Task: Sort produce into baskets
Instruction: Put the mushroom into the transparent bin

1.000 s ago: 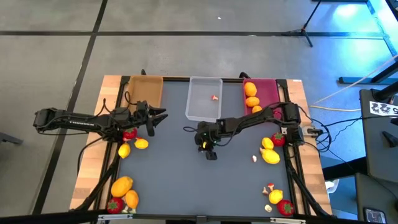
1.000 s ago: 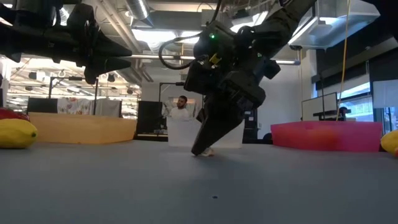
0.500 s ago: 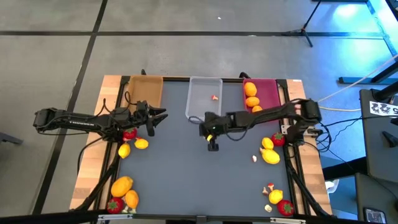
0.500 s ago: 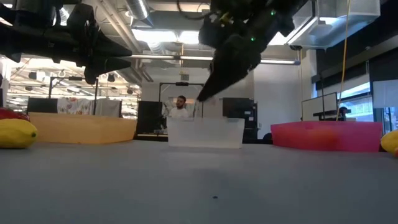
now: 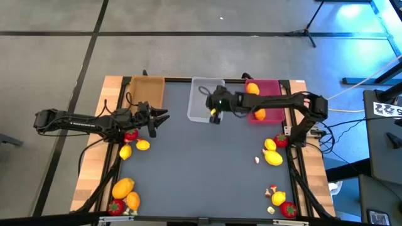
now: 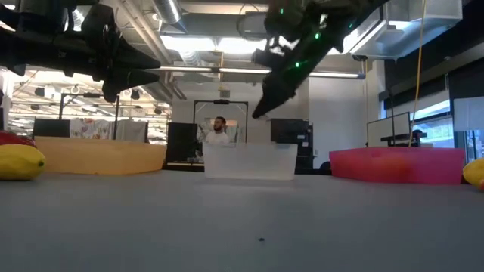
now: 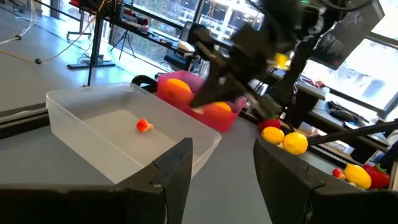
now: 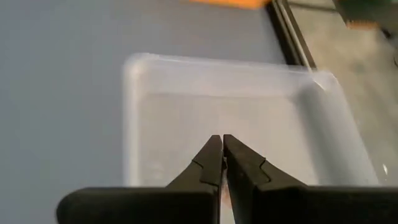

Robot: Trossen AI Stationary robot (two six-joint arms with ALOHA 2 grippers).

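Overhead, the right gripper (image 5: 215, 117) hangs above the clear tray's (image 5: 200, 85) near rim, jaws closed to a point; whether they pinch anything cannot be told. One mushroom bit (image 7: 144, 125) lies inside the tray. Grey surface (image 5: 188, 163) lies open mid-table. Left gripper (image 5: 158, 118) waits beside the tan tray (image 5: 146, 91), jaws parted, empty. No writing is readable.

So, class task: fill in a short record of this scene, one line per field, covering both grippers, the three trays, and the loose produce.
right gripper: over the clear tray's near edge, fingers pressed together; whether a piece is pinched, cannot tell
left gripper: open, off the table, beside the tan tray
clear tray: one small red piece inside
pink tray: orange fruits inside
tan tray: looks bare
loose produce: along both table sides
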